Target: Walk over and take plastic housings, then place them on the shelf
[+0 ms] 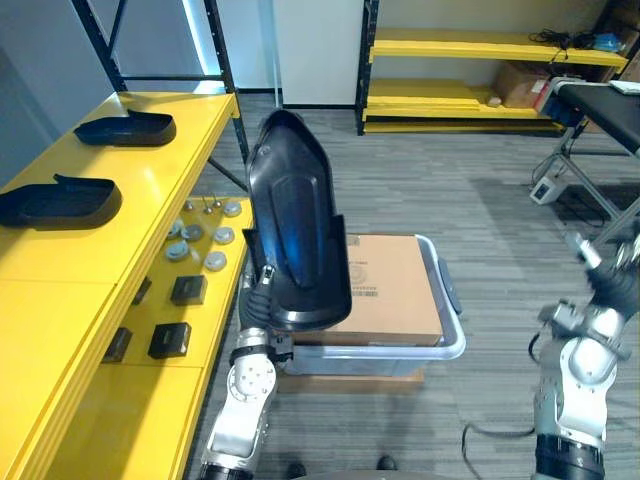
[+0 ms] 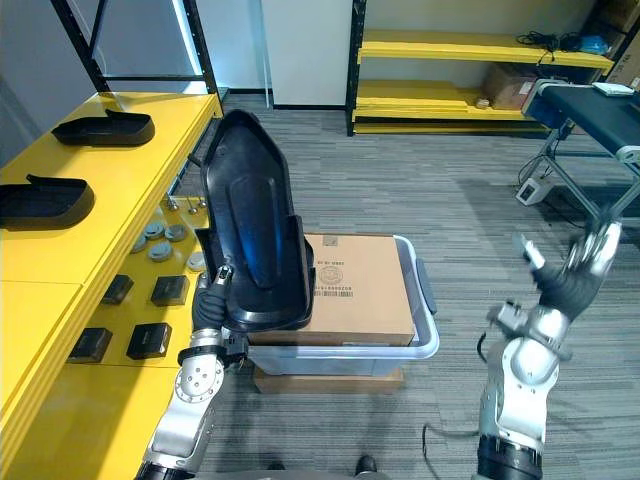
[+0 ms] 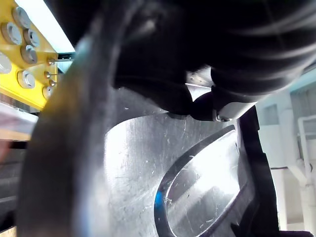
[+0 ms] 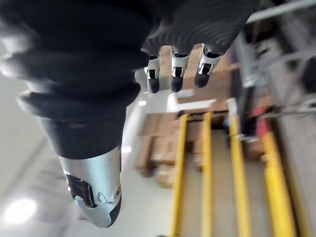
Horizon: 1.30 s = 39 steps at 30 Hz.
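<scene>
A large black plastic housing (image 1: 292,230) stands upright in the air in front of me, beside the yellow shelf (image 1: 150,190). My left hand (image 1: 262,288) grips its lower edge from below; up close a dark fingertip (image 3: 217,106) presses on the housing's glossy inner face (image 3: 163,163). Two more black housings (image 1: 128,128) (image 1: 60,200) lie on the shelf top at the left. My right hand (image 2: 575,270) is raised at the far right with straight fingers (image 4: 173,74) and holds nothing.
A cardboard box (image 1: 390,290) sits in a grey crate (image 1: 452,340) on the floor just behind the held housing. Small metal discs (image 1: 200,240) and black blocks (image 1: 170,340) lie on the lower shelf level. Yellow racks (image 1: 480,45) and a black table (image 1: 600,100) stand farther off.
</scene>
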Motion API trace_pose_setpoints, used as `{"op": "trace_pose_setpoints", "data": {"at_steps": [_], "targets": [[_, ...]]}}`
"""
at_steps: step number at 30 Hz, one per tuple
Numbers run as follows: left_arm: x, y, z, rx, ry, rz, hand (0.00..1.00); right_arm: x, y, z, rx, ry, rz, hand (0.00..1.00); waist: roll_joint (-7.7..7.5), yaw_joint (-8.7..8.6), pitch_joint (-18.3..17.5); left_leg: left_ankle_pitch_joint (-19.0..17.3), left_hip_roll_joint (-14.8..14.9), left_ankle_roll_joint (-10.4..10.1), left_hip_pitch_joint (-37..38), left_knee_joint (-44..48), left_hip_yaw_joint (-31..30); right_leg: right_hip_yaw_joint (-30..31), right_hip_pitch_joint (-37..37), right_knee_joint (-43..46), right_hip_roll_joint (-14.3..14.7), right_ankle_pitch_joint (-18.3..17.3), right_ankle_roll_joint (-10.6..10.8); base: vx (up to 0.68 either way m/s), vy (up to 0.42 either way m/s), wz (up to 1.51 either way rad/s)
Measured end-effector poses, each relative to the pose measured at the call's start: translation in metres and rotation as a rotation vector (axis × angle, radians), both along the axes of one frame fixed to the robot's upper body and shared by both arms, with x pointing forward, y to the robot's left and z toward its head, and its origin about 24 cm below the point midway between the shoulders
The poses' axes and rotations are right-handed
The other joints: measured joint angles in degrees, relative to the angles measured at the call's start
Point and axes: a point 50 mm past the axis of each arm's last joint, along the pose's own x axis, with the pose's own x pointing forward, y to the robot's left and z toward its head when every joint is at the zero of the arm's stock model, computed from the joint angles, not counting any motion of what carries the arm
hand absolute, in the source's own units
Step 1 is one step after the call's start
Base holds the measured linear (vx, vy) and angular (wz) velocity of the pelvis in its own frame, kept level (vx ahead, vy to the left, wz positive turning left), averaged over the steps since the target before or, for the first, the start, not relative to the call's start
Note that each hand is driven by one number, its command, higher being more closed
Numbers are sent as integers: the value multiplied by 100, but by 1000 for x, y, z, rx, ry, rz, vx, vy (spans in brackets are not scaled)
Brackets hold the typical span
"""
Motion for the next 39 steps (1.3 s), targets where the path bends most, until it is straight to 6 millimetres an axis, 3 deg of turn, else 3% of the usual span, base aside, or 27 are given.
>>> {"op": "trace_pose_setpoints", "data": {"at_steps": [1,4,7,12,15,17,20,22,25,28,30,31,32,33,34,36,39], "targets": [[-3,2,-1,-2,1,9,100,-18,3,-25,78,89,-16,0,28,-1,0,-5,1,1,0,-1,0,0,0,0,0,-2,2,0,0,0],[-13,6,-2,-12,8,28,100,-56,22,-73,247,269,-9,0,63,3,-2,-30,4,-25,20,-2,-3,-29,19,20,-3,-12,12,0,0,0],[-22,6,-3,-31,13,24,100,-79,47,-103,371,396,33,0,72,21,15,-64,8,-20,40,-9,-26,-88,104,65,-17,-54,16,0,0,10],[-27,4,-4,-60,16,0,100,-97,91,-133,512,552,147,0,18,191,110,-127,-37,-13,-37,149,-393,-608,127,628,-173,-491,106,-30,-10,57],[-27,4,7,-78,-32,-4,100,-96,109,-139,541,600,219,0,-12,331,274,-200,-211,25,-535,687,-1054,-1439,125,1083,-421,-757,103,-16,-18,140],[-25,-1,18,-111,-85,-14,100,-87,113,-139,521,608,267,0,47,330,395,-220,-300,29,-1114,1174,-1269,-2309,134,1466,-688,-997,136,-34,10,223],[-22,-2,27,-138,-136,-20,100,-70,107,-134,468,591,302,0,143,388,543,-230,-19,55,-1485,1383,-219,-3269,288,1846,-988,-1201,220,-9,15,198],[-21,-4,29,-143,-148,-32,100,-60,107,-130,428,585,349,0,123,473,597,-316,412,192,-1444,1492,1354,-3908,653,1939,-1146,-1239,266,51,4,146],[-19,-12,31,-154,-167,-68,100,-57,107,-129,409,592,371,0,61,483,578,-388,584,275,-1413,1565,2588,-4488,991,1674,-1242,-1243,274,107,64,125],[-11,-24,27,-165,-154,-122,100,-55,112,-132,424,604,384,0,45,479,585,-444,326,357,-1503,1594,2600,-4811,1155,1560,-1410,-1176,359,106,103,70],[-7,-28,22,-160,-135,-150,100,-54,115,-133,431,622,395,0,-26,461,628,-642,222,420,-1509,1789,2479,-4785,1212,2029,-1685,-1123,303,131,149,45],[-5,-31,20,-149,-123,-172,100,-54,117,-135,435,642,404,0,-31,428,635,-761,188,451,-1470,1980,2383,-4639,1189,2558,-1922,-1012,113,160,159,46],[-4,-34,19,-146,-119,-189,100,-55,118,-135,440,650,406,0,-18,430,641,-850,181,459,-1434,2058,2300,-4401,1084,2880,-2014,-907,-144,185,176,47],[-4,-37,20,-141,-120,-212,100,-58,117,-137,442,664,405,0,50,369,622,-991,199,435,-1297,2106,2148,-3481,761,3649,-2103,-594,-685,211,154,54],[-2,-39,21,-121,-126,-234,100,-57,122,-137,443,667,427,0,-18,316,645,-1042,185,396,-1154,2062,1937,-2363,371,4139,-1824,-939,-456,205,130,60],[5,-39,19,-104,-122,-236,100,-54,128,-137,441,670,455,0,-101,302,633,-1030,137,377,-922,1872,1668,-1358,-105,4271,-1249,-1559,-253,212,72,64],[6,-39,13,-103,-93,-216,100,-59,128,-139,444,684,452,0,-146,227,608,-1020,-42,362,-627,1761,1167,-552,-606,3676,-643,-1968,-140,217,27,96]]}}
